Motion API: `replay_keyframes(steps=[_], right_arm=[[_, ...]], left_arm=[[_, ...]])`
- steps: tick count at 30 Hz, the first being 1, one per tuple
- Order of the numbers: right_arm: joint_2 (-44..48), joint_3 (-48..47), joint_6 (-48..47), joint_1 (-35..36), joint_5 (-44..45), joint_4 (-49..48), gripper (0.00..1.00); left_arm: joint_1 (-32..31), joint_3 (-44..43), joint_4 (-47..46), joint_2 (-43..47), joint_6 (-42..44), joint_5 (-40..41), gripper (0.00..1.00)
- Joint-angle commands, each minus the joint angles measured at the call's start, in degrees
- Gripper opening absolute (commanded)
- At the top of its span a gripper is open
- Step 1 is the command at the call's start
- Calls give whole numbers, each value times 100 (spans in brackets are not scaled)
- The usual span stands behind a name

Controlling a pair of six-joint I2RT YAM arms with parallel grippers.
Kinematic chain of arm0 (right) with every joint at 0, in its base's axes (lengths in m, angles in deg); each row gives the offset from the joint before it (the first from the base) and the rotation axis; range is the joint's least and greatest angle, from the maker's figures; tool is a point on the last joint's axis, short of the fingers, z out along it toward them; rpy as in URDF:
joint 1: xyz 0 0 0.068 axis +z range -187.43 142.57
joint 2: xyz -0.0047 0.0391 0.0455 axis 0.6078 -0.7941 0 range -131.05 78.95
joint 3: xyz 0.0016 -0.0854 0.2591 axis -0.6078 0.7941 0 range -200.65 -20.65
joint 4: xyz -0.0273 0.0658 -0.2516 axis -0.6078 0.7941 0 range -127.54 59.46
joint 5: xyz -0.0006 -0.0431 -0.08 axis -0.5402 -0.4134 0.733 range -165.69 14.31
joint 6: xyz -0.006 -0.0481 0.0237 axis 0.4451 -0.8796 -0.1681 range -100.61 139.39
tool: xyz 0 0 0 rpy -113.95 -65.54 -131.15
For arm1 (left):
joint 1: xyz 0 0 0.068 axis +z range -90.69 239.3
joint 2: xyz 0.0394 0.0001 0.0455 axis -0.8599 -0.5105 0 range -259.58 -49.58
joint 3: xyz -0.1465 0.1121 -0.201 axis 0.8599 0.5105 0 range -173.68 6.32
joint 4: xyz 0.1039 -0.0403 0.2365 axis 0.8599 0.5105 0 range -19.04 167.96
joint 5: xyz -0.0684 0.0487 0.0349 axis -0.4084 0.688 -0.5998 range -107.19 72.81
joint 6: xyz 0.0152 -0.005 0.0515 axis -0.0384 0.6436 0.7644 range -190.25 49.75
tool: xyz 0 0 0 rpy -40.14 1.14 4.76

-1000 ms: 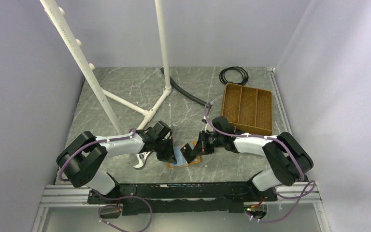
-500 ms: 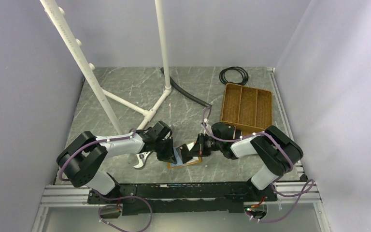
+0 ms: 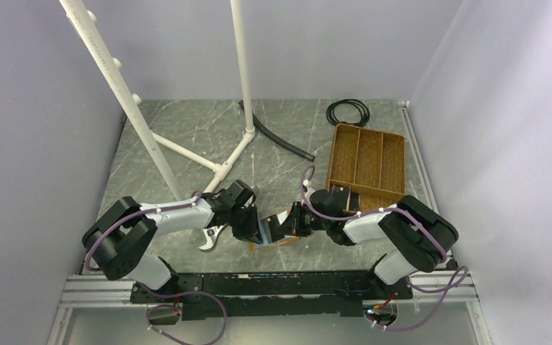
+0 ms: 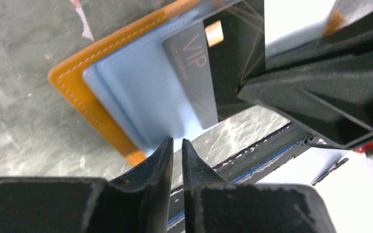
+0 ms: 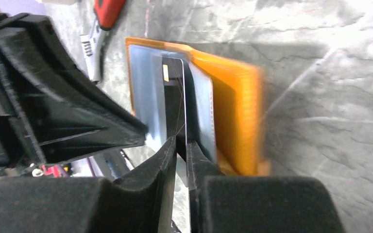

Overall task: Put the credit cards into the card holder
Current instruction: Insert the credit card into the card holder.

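The orange-tan card holder (image 3: 285, 243) lies open on the table between both grippers, its blue inner panel (image 4: 136, 92) facing up. My right gripper (image 5: 180, 144) is shut on the edge of a black "VIP" credit card (image 5: 174, 92). The card stands partly in a slot of the blue panel, as the left wrist view (image 4: 199, 73) also shows. My left gripper (image 4: 176, 142) is shut, with its tips at the holder's near blue edge and table showing through the slit between them. In the top view the left gripper (image 3: 250, 230) and right gripper (image 3: 284, 227) nearly touch. No other cards show.
A silver wrench with a red handle (image 3: 212, 238) lies just left of the holder. A brown divided tray (image 3: 366, 162) stands at the back right, with a black cable coil (image 3: 347, 111) behind it. A white pipe frame (image 3: 223, 169) and a black hose (image 3: 280, 140) cross the back.
My right gripper has moved left with the black card, closer over the holder, and its forearm has shifted. My left arm has stayed in place.
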Motion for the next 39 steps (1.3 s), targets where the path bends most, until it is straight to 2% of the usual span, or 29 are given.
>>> replay_keyframes(steps=[1, 3, 7, 10, 12, 15, 18, 22, 25, 30, 33, 35, 39], right_arm=[[216, -353, -540, 12, 752, 1731, 20], [191, -540, -786, 26, 794, 2227, 25], [225, -762, -1120, 158, 856, 2739, 30], [254, -1057, -1346, 414, 1139, 3163, 37], [222, -1245, -1448, 634, 1249, 3305, 37], [128, -1457, -1608, 969, 1076, 3216, 36], [232, -1400, -1771, 962, 1140, 3177, 36], [384, -1330, -1970, 746, 1132, 3049, 48], [214, -1460, -2163, 735, 979, 2957, 52], [-96, -1630, -2320, 762, 712, 2554, 52], [-303, -1743, -2360, 820, 420, 2286, 48], [-303, -1830, -2389, 909, 458, 2326, 44], [-188, -1882, -2536, 816, 892, 2831, 45]], left_arm=[[-31, -104, 444, 551, 122, 360, 20], [-23, -48, 451, 555, 137, 439, 19], [-12, -44, 525, 177, 209, 493, 7], [-14, 89, 346, 31, 172, 469, 4], [-14, 94, 345, -42, 166, 498, 2], [-13, 74, 322, -73, 194, 493, 1], [-13, 31, 428, -50, 219, 565, 1], [-14, 119, 427, 70, 184, 561, 1], [-14, 121, 432, 44, 213, 561, 0], [-14, 143, 330, -15, 210, 518, 0], [-14, 164, 285, -16, 201, 510, 0], [-14, 139, 326, -16, 217, 524, 0], [-9, 180, 328, 73, 197, 535, 0]])
